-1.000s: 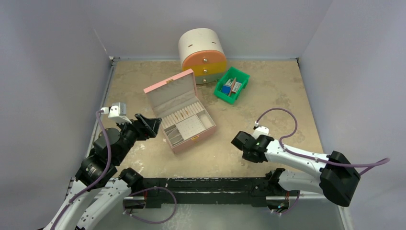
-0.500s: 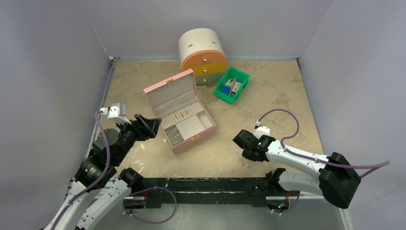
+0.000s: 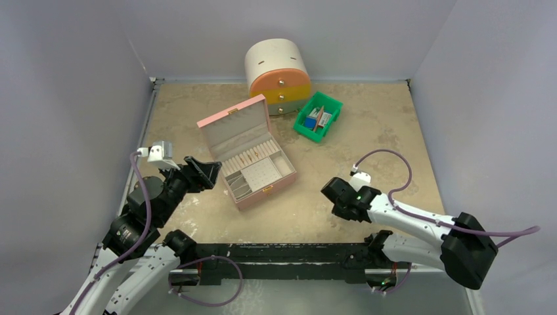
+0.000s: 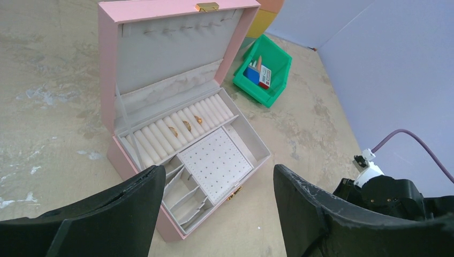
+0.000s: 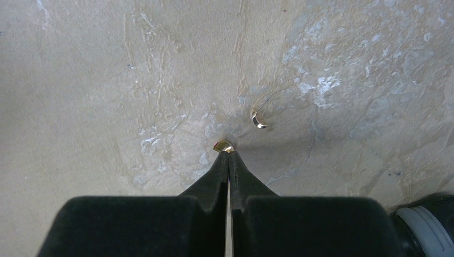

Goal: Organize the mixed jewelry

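On the table (image 5: 107, 80), we see the right gripper (image 5: 228, 153) clamped on a tiny gold ring (image 5: 223, 145) (silvery hoop (image 5: 260, 121) just beside); the left gripper (image 4: 219, 214) gapes wide.

An open pink jewelry box (image 3: 248, 154) lies between left end effector (image 3: 205, 172) and right end effector (image 3: 330, 191).

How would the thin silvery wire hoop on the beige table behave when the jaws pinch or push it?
The thin silvery wire hoop looks fine, so it is probably light and may bend under a hard pinch. It seems flat on the beige table, so closing jaws could slide over it. A push would likely make it skid, not roll.
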`<act>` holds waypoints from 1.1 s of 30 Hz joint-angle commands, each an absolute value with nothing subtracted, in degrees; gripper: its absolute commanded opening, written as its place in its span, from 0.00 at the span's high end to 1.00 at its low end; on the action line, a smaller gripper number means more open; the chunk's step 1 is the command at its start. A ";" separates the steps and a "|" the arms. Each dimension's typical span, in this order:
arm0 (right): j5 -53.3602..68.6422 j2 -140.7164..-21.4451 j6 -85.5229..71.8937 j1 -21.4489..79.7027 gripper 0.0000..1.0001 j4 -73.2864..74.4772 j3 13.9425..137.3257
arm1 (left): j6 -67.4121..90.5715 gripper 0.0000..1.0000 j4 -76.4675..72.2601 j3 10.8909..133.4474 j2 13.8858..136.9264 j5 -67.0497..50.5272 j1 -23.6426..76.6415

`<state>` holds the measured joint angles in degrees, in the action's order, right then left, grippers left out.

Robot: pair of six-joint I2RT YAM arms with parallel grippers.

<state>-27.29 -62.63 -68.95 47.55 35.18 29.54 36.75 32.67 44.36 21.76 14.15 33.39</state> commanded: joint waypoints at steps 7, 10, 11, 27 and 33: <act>-22.59 -54.26 -59.18 47.28 1.00 28.74 31.11 | 35.89 0.27 30.81 45.36 22.35 12.88 33.00; -17.83 -52.11 -55.11 47.29 1.00 24.61 32.56 | 36.49 0.26 31.02 45.85 22.58 12.49 33.02; -15.92 -51.78 -53.81 47.29 1.00 22.65 33.20 | 36.83 0.27 30.96 45.88 22.59 12.15 33.04; 19.03 -61.97 -55.80 47.28 1.00 -8.32 45.02 | 36.27 0.27 22.25 44.46 27.99 -11.71 33.04; 27.18 -66.08 -60.91 47.28 1.00 -17.54 47.88 | 35.12 0.30 18.61 45.03 30.11 -17.64 33.04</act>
<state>18.24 -64.77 -57.06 47.48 -7.09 44.25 36.75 24.73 44.23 28.58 -11.11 33.39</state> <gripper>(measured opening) 0.004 0.714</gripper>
